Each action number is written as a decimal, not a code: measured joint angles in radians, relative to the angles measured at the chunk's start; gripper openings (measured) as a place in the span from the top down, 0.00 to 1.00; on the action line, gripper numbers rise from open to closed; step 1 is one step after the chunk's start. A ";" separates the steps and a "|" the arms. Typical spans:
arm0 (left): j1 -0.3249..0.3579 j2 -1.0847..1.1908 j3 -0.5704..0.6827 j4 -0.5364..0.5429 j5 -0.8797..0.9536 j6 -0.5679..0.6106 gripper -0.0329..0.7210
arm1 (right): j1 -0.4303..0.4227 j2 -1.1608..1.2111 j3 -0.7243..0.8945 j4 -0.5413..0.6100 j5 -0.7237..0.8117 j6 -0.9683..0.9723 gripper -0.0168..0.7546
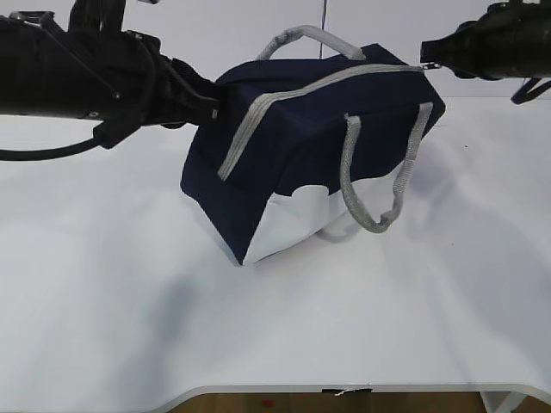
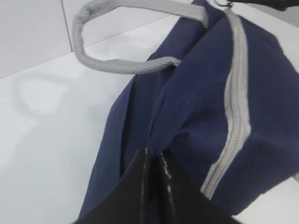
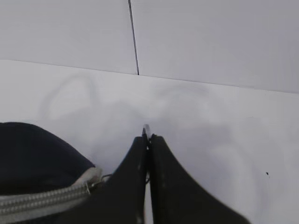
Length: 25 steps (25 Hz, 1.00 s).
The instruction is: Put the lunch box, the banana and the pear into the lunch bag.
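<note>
The lunch bag is seen in the middle of the white tabletop. It is tipped to one side, with its blue top and grey zipper turned toward the exterior view. The zipper is done up along the part that can be seen. One grey handle hangs down over the white lower panel, and the other handle stands up behind the bag.

The left claw is pressed together on a fold of blue cloth at the left end of the bag. The cloth is pinched between the two black fingers.

The right claw is pressed together as well, at the right end of the bag by the zipper's end. A small bit of metal is seen at its tips; it may be the zipper pull, but this cannot be told for sure.
</note>
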<state>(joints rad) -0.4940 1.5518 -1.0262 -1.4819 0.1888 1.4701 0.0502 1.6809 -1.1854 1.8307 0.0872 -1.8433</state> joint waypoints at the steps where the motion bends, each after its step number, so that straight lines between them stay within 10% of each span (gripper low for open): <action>1: 0.000 0.002 0.000 0.002 -0.010 0.000 0.96 | 0.000 -0.012 0.017 0.000 0.000 0.000 0.97; 25: 0.043 0.030 0.000 0.043 -0.106 0.000 0.96 | -0.012 -0.241 0.346 0.000 0.136 0.000 0.97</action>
<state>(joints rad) -0.4506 1.5819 -1.0262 -1.4392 0.0827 1.4701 0.0386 1.4403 -0.8395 1.8307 0.2229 -1.8433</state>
